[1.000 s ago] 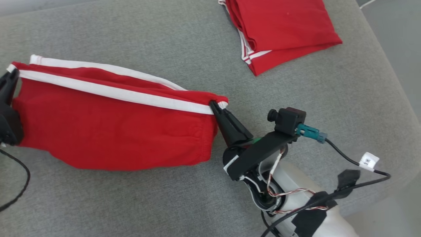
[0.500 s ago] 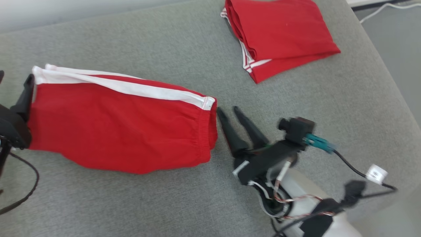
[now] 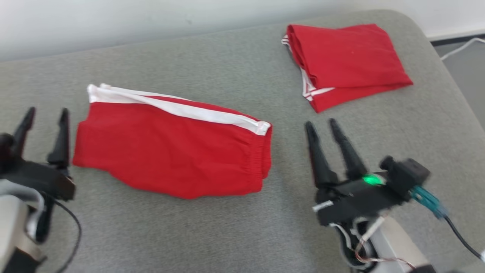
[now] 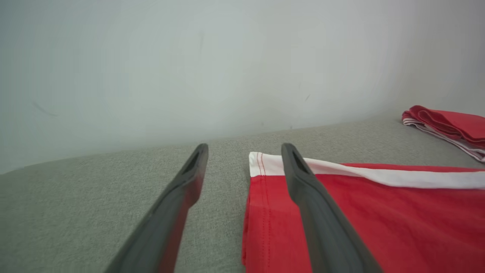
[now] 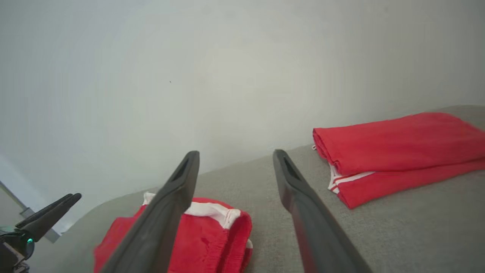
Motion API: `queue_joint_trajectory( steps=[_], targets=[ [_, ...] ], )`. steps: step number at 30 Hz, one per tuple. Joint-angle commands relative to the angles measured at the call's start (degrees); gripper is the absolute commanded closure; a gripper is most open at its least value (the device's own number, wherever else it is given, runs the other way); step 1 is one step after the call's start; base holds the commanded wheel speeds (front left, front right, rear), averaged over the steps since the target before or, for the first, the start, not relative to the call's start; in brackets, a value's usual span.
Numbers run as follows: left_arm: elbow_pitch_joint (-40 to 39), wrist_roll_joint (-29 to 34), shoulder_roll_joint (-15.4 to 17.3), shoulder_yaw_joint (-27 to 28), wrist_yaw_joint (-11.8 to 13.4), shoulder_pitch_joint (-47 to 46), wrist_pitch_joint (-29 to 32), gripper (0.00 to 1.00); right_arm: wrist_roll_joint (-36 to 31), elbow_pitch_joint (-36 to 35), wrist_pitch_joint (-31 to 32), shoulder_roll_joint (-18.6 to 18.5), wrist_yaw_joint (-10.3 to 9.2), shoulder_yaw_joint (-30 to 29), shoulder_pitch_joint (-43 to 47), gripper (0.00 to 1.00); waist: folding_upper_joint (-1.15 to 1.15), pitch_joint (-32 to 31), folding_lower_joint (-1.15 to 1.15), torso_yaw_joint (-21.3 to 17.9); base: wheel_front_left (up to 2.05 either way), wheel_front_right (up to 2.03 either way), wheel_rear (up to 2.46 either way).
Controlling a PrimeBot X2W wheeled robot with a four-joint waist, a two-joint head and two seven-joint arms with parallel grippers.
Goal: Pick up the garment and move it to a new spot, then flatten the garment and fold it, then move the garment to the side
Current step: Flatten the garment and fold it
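The garment (image 3: 170,148), red shorts with a white side stripe, lies folded on the grey cushion (image 3: 235,68), with its elastic waistband at the right. My left gripper (image 3: 46,115) stands open just off the garment's left edge, touching nothing. My right gripper (image 3: 321,124) is open too, a short way right of the waistband, with nothing between its fingers. In the left wrist view the garment's white-striped corner (image 4: 265,165) lies behind the right finger (image 4: 314,212). The right wrist view has the garment (image 5: 212,239) low between my fingers.
A second red garment (image 3: 348,60) lies folded at the cushion's far right corner, also seen in the right wrist view (image 5: 394,151). A pale wall (image 3: 151,22) runs behind the cushion. The cushion's right edge drops to the floor, where a white cable (image 3: 460,47) lies.
Both grippers let go of the garment's ends, opened and drew back. The garment dropped flat on the cushion. The head camera has tilted up, shifting the whole picture.
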Motion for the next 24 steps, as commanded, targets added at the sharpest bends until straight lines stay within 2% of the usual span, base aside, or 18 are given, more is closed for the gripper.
queue_joint_trajectory(
  steps=[1,4,5,8,10,15,24],
  targets=[
    [-3.1,1.9,-0.5,0.5,1.4,2.2,-0.3,0.00,-5.4,-2.4,-0.1,-0.1,0.01,-3.0,2.1,0.00,0.00,-0.9,0.01,2.0,0.00,0.00,0.00],
    [-6.9,4.0,-2.2,0.2,2.7,5.2,-0.3,0.00,-12.1,-7.4,0.0,2.4,0.01,-9.7,7.5,0.00,0.00,-0.9,0.01,3.9,0.00,0.00,0.00],
    [-6.9,4.0,-2.2,0.2,2.7,5.2,-0.3,0.00,-12.1,-7.4,0.0,2.4,0.01,-9.7,7.5,0.00,0.00,-0.9,0.01,3.9,0.00,0.00,0.00],
    [-8.6,4.7,-3.6,0.4,3.1,6.8,-0.3,0.00,-18.0,-11.4,0.0,3.3,0.01,-13.4,11.8,0.00,0.00,-1.0,0.01,5.2,0.00,0.00,0.00],
    [-8.4,4.5,-4.9,0.4,2.9,7.6,-0.3,0.00,-20.8,-12.5,0.0,3.8,0.01,-13.9,14.6,0.00,0.00,-1.2,0.01,5.7,0.00,0.00,0.00],
    [-5.7,3.8,-6.5,1.2,1.5,8.4,-0.3,0.00,-22.5,-13.0,0.0,4.6,0.01,-12.9,17.4,0.00,0.00,-1.5,0.01,5.5,0.00,0.00,0.00],
    [3.7,2.8,-5.9,2.2,-1.3,5.7,-0.3,0.00,-22.4,-13.2,-0.1,4.9,0.01,-10.6,16.0,0.00,0.00,0.2,0.01,1.4,0.00,0.00,0.00]
  ],
)
